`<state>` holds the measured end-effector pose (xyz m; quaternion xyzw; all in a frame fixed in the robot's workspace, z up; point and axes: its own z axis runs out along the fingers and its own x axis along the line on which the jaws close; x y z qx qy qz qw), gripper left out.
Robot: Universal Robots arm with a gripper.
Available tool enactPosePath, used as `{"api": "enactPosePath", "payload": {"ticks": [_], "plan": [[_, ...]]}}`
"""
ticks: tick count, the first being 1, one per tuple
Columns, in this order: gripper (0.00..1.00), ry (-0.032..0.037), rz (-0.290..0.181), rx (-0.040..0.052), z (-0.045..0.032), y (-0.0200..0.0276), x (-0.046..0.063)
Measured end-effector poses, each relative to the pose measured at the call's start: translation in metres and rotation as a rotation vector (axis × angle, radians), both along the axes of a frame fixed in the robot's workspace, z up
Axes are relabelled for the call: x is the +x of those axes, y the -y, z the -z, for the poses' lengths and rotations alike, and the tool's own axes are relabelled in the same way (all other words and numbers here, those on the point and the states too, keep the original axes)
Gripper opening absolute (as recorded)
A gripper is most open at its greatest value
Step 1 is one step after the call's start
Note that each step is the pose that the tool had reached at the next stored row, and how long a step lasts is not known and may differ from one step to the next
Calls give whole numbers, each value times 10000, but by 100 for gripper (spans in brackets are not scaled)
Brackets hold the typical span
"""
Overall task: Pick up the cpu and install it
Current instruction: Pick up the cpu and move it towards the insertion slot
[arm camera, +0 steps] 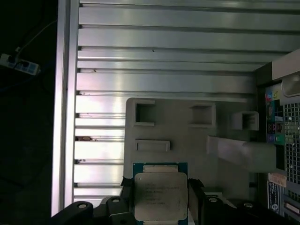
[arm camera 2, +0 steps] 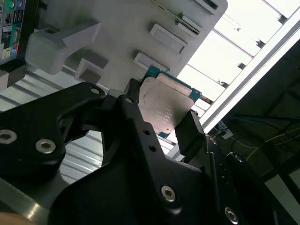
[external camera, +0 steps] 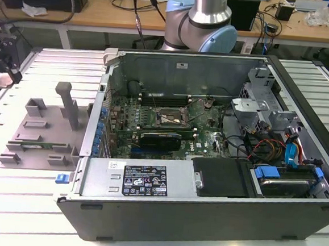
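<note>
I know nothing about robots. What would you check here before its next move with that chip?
1. Pincer shut on cpu: ok, fingers flank it.
2. Cpu square in the grip: ok.
3. Cpu lifted clear of tray: ok.
4. Case open on top: ok.
5. Socket uncovered and ready: cannot tell.

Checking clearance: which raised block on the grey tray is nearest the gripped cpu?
The low flat rectangular block, next to the cpu held by the gripper in the first wrist view; the hollow square blocks and the long arm lie farther off.
</note>
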<state>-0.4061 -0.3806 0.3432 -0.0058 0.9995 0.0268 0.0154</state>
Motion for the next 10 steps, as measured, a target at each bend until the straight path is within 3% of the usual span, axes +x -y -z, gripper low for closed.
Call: {"api": "enactPosePath", "payload": {"ticks": [5, 10], "plan": [[55, 0, 1, 17, -167, 0, 0], [55, 0, 1, 27, -281, -1, 0]]}}
